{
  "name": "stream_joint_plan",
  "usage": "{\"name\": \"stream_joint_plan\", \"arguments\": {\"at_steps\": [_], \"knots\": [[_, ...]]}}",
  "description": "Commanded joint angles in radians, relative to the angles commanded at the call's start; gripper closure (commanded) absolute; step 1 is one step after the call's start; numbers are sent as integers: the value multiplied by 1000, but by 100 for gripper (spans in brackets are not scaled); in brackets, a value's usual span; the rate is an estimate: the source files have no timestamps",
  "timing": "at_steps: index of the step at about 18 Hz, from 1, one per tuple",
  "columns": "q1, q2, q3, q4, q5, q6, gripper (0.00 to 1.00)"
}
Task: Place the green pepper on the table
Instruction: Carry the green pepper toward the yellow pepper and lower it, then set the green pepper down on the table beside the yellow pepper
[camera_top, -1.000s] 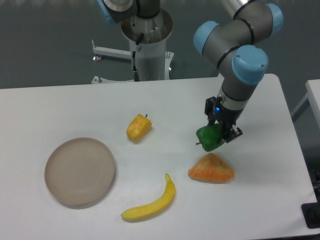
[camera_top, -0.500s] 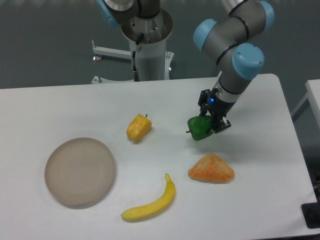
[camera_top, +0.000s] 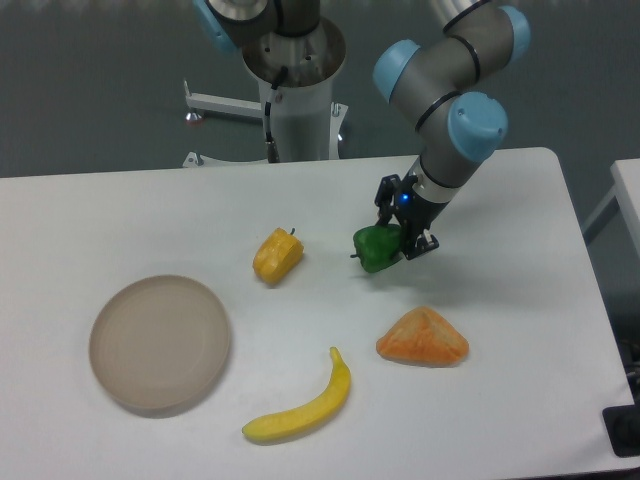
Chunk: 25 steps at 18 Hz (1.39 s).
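Overhead, the arm bends down, its end effector (camera_top: 392, 240) clamped on the green pepper (camera_top: 376, 248) above the table (camera_top: 520, 300).

A white counter (camera_top: 120, 210) is carrying a plate (camera_top: 160, 342), yellow pepper (camera_top: 277, 256), banana (camera_top: 300, 405) and orange wedge (camera_top: 422, 337).

no text, label, brand, number or sign can be read anywhere in the camera view.
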<state>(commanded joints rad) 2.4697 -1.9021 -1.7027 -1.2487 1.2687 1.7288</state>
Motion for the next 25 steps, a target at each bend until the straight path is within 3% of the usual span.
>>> {"name": "stream_joint_plan", "arguments": {"at_steps": [25], "knots": [[-12,-17,-35,5,-2,-14,58]]}}
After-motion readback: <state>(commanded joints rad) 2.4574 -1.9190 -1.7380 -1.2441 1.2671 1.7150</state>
